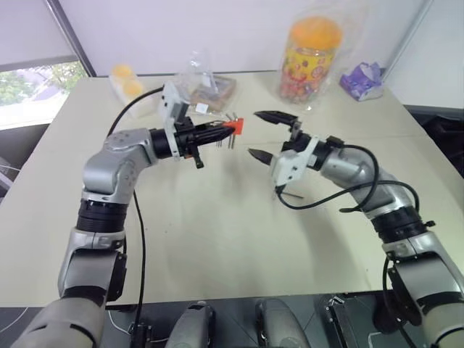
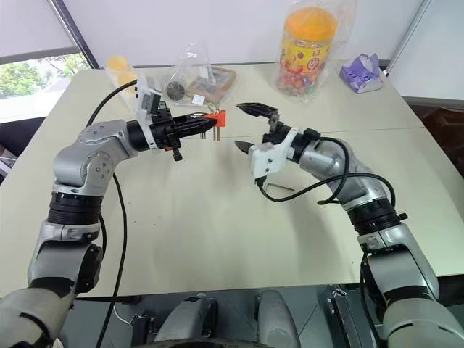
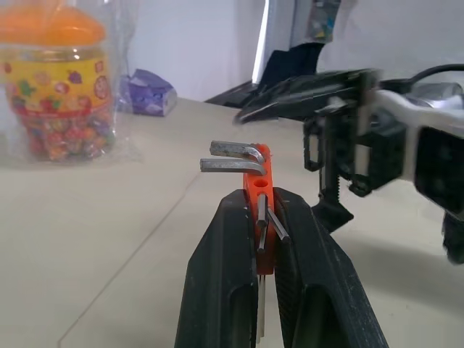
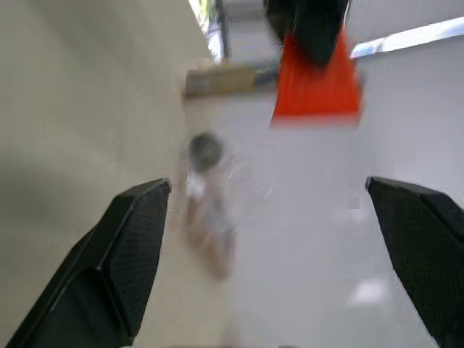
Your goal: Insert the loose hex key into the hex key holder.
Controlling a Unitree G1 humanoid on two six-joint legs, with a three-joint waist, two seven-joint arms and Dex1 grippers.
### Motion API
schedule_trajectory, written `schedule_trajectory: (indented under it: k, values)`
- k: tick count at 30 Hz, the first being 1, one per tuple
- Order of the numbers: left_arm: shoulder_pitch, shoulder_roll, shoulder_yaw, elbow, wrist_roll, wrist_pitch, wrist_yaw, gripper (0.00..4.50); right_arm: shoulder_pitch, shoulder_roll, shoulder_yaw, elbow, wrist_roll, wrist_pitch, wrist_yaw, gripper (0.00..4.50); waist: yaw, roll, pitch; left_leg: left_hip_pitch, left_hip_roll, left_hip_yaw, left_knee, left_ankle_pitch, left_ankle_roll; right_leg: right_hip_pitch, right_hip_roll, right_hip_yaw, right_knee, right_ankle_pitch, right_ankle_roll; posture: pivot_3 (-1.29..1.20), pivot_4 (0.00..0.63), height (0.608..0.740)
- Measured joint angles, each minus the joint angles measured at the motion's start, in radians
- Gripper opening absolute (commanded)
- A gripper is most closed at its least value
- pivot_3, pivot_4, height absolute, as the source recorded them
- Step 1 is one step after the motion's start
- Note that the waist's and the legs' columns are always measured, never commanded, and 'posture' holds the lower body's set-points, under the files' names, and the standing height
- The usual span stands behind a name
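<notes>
While left gripper (image 1: 217, 133) clamps holder (image 1: 234, 127), right gripper (image 1: 262, 135) seemingly gapes level.

Red-orange hex key holder (image 3: 259, 190), grey keys, black left hand (image 3: 262, 239) fingers, beige table (image 1: 217, 232).

Soft even daylight from a window; heavy blur in right wrist view
</notes>
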Motion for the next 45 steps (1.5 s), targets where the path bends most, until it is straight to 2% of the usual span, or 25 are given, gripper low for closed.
schedule_trajectory:
  k: [4,7,11,15,21,32,35,37,42,43,45]
  values:
    - [0.040,-0.018,0.006,-0.020,0.002,-0.043,0.036,0.00,-0.003,-0.061,-0.037,-0.020,0.180,0.242,0.243,4.47,0.002,0.000,0.000,0.000,0.000,0.000,0.000,0.000,0.000,0.000,-0.001,0.000,0.000,0.000,0.000,0.00,0.150,0.740]
    - [0.047,-0.037,0.020,-0.034,0.001,-0.073,0.069,0.00,-0.002,-0.097,-0.036,-0.072,0.252,0.373,0.384,4.47,0.002,0.000,0.000,0.000,0.000,0.000,0.000,0.000,0.000,0.000,-0.001,0.000,0.000,0.000,0.000,0.00,0.150,0.740]
    - [0.079,-0.064,0.052,-0.071,-0.007,-0.105,0.121,0.00,0.000,-0.107,-0.032,-0.112,0.281,0.540,0.475,4.47,0.003,0.000,0.000,0.000,0.000,0.000,0.000,0.000,0.000,0.000,-0.002,0.000,0.000,0.000,0.000,0.00,0.150,0.740]
    - [0.092,-0.074,0.061,-0.094,-0.010,-0.111,0.157,0.00,0.008,-0.097,-0.021,-0.113,0.282,0.660,0.499,4.47,0.007,0.000,0.000,0.000,0.000,0.000,0.000,0.000,0.000,0.000,-0.002,0.000,0.000,0.000,0.000,0.00,0.150,0.740]
    - [0.103,-0.081,0.060,-0.139,-0.020,-0.110,0.184,0.00,0.038,-0.076,0.020,-0.067,0.261,0.725,0.519,4.47,0.012,0.000,0.000,0.000,0.000,0.000,0.001,0.000,0.000,0.000,-0.002,0.000,-0.001,0.000,0.000,0.00,0.150,0.740]
    - [0.120,-0.079,0.055,-0.156,-0.030,-0.099,0.203,0.00,0.043,-0.053,0.047,0.074,0.197,0.704,0.498,4.47,0.024,-0.001,0.000,0.000,0.000,0.000,0.001,0.000,0.000,0.001,-0.002,0.000,-0.001,0.000,0.000,0.00,0.150,0.740]
    - [0.120,-0.079,0.053,-0.156,-0.030,-0.098,0.206,0.00,0.042,-0.043,0.041,0.084,0.197,0.719,0.498,3.62,0.025,-0.001,0.000,0.000,0.000,0.000,0.001,0.000,0.000,0.001,-0.002,0.000,-0.001,0.000,0.000,0.00,0.150,0.740]
    - [0.120,-0.078,0.049,-0.156,-0.030,-0.091,0.208,0.00,0.041,-0.034,0.040,0.086,0.198,0.738,0.499,2.77,0.025,-0.001,0.000,0.000,0.000,0.000,0.001,0.000,0.000,0.001,-0.002,0.000,-0.001,0.000,0.000,0.00,0.150,0.740]
    - [0.120,-0.078,0.046,-0.156,-0.030,-0.090,0.214,0.00,0.035,-0.010,0.033,0.090,0.211,0.813,0.510,0.28,0.025,-0.001,-0.001,0.001,0.000,0.000,0.002,0.000,0.000,0.002,-0.002,0.000,-0.001,0.000,0.000,0.00,0.150,0.740]
    - [0.120,-0.077,0.046,-0.156,-0.030,-0.090,0.215,0.00,0.032,-0.007,0.032,0.091,0.215,0.832,0.512,0.07,0.026,-0.001,-0.001,0.001,0.000,0.000,0.002,0.000,0.000,0.002,-0.002,0.000,-0.001,0.000,0.000,0.00,0.150,0.740]
    - [0.120,-0.077,0.046,-0.156,-0.030,-0.090,0.215,0.00,0.025,-0.005,0.031,0.091,0.217,0.860,0.515,0.07,0.027,-0.001,-0.001,0.001,0.000,0.000,0.002,0.000,0.000,0.002,-0.002,0.000,-0.001,0.000,0.000,0.00,0.150,0.740]
